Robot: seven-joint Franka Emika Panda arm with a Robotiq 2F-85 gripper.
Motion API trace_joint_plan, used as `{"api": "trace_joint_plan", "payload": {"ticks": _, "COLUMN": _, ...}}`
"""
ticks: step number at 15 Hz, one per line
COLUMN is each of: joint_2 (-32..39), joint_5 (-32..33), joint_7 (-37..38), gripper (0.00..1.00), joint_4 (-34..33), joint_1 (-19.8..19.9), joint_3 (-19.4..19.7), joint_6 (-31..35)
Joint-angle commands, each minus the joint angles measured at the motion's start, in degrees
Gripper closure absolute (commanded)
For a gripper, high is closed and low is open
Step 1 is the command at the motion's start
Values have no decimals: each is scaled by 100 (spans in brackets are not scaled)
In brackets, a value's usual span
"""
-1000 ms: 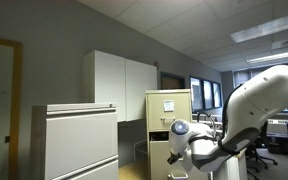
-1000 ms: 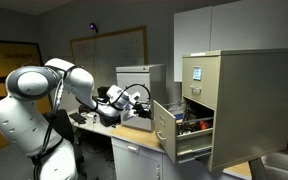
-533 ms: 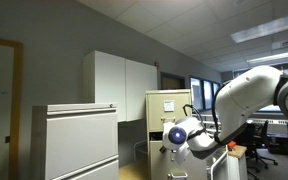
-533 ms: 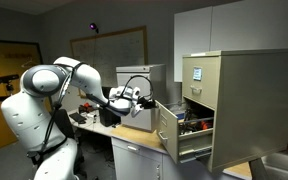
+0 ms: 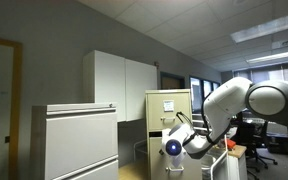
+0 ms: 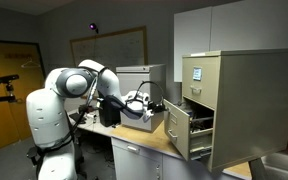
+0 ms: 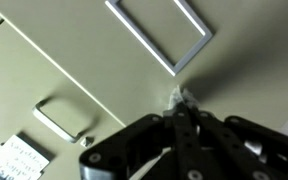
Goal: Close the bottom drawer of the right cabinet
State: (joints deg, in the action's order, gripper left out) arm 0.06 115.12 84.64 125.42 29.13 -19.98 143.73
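Arm (image 6: 84, 82) reaches over the table (image 6: 136, 141). Tool (image 6: 161, 104) has its fingers pinched together, tip against the front of the bottom drawer (image 6: 176, 130). The drawer sticks partway out of the right cabinet (image 6: 246, 100), clutter visible inside.

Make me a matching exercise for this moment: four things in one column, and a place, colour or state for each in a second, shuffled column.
Things:
1. bottom drawer
2. hand
3. wide cabinet
4. wall cupboards

Place, colour or state:
a. white, up on the wall behind the right cabinet
b. partly pulled out
c. at the drawer's front, fingers together
d. pale grey

Pairs: 1-b, 2-c, 3-d, 4-a
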Motion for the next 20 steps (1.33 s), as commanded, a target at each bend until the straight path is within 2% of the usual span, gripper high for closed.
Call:
{"api": "trace_joint_plan", "payload": {"ticks": 1, "joint_2": 1138, "joint_5": -68, "joint_7": -89, "gripper": 100, "joint_4": -1289, "joint_1": -961, "joint_3": 1313, "joint_6": 70}}
{"api": "trace_joint_plan", "payload": {"ticks": 4, "joint_2": 1615, "joint_5": -385, "joint_7": -31, "gripper": 100, "joint_4": -2086, "joint_1": -1300, "joint_3": 1854, "joint_6": 240}}
{"api": "trace_joint_plan", "payload": {"ticks": 7, "joint_2": 2024, "joint_5": -522, "joint_7": 19, "gripper": 100, "joint_4": -2795, "joint_1": -1410, "joint_3": 2123, "joint_6": 218}}
{"api": "trace_joint_plan", "payload": {"ticks": 13, "joint_2": 2602, "joint_5": -1071, "joint_7": -65, "gripper": 100, "joint_4": -3983, "joint_1": -1448, "joint_3": 2396, "joint_6": -223}}
{"api": "trace_joint_plan", "payload": {"ticks": 17, "joint_2": 2845, "joint_5": -2160, "joint_7": -154, "gripper": 100, "joint_4": -4568, "joint_1": -1434, "joint_3": 2465, "joint_6": -461}}
{"api": "trace_joint_plan", "payload": {"ticks": 20, "joint_2": 2941, "joint_5": -2633, "joint_7": -267, "gripper": 100, "joint_4": -4782, "joint_1": -1545, "joint_3": 2556, "joint_6": -672}}
